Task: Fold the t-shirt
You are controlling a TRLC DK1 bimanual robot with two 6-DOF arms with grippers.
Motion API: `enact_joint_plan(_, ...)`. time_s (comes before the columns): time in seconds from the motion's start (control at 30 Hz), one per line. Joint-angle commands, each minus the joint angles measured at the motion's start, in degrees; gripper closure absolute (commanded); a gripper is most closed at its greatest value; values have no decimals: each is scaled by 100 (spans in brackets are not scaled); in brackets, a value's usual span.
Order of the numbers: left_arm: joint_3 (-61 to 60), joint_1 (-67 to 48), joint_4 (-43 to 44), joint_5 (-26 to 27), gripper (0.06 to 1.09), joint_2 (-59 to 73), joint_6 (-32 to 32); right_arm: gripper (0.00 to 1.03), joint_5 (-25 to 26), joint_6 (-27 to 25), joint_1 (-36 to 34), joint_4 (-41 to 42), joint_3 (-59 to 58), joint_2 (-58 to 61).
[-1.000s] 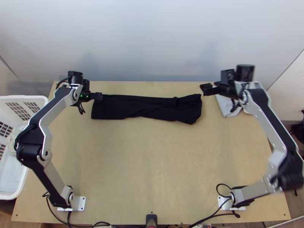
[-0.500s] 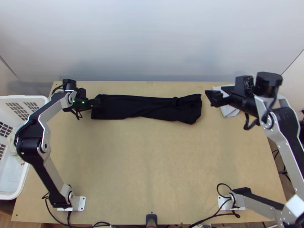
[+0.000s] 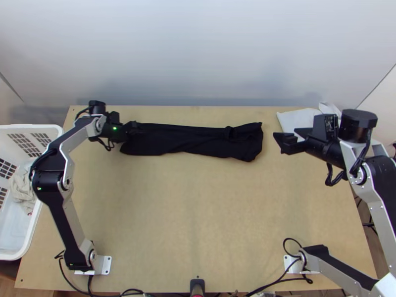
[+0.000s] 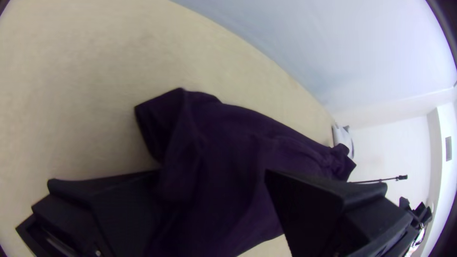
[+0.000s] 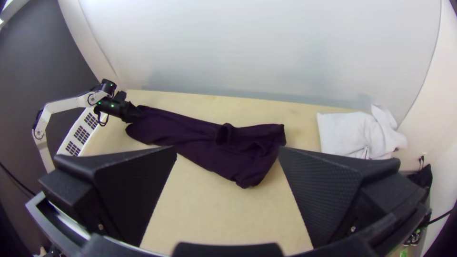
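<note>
Left hand released, its fingers apart around the near part of the black t-shirt; off to its left a white basket with a pale cloth in it overlaps the table's left edge. The shirt lies as a long narrow strip along the far edge of the table, and should handle light, limp and easy to rumple. I'd pinch all the layers at its left end, well in from the loose corner, so none slides free. Its right end looks baggier, with a small raised loop (a poor handle, I'd guess). Just beyond that end, the right hand is released too, fingers spread. The white cloth sits near the far right corner, out of the shirt's way; the wall behind may cramp the wrists.
</note>
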Motion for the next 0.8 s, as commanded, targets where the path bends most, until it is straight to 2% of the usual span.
enact_joint_plan(0.0, 85, -434, -198, 711, 19, 31, -87, 3, -10, 36, -82, -31, -440, -147)
enact_joint_plan(0.07, -3, -601, -295, 755, 31, -40, 80, 3, -10, 124, -82, -22, -466, -165)
enact_joint_plan(0.1, -65, -663, -304, 755, 46, -101, 124, 3, -10, 124, -82, -13, -493, -173)
enact_joint_plan(0.17, -117, -777, -260, 746, 102, -251, 247, 3, -10, 133, -82, -13, -537, -173)
enact_joint_plan(0.33, -12, -804, -339, 658, 105, -541, 194, 3, -10, 230, -91, -4, -669, -279)
enact_joint_plan(0.53, 507, -707, -471, -63, 105, -523, 88, 3, -45, 362, -82, 4, -976, -525)
enact_joint_plan(0.77, 1271, -1138, -954, -441, 105, -550, 106, 3, -98, 493, -82, 31, -1451, -876)
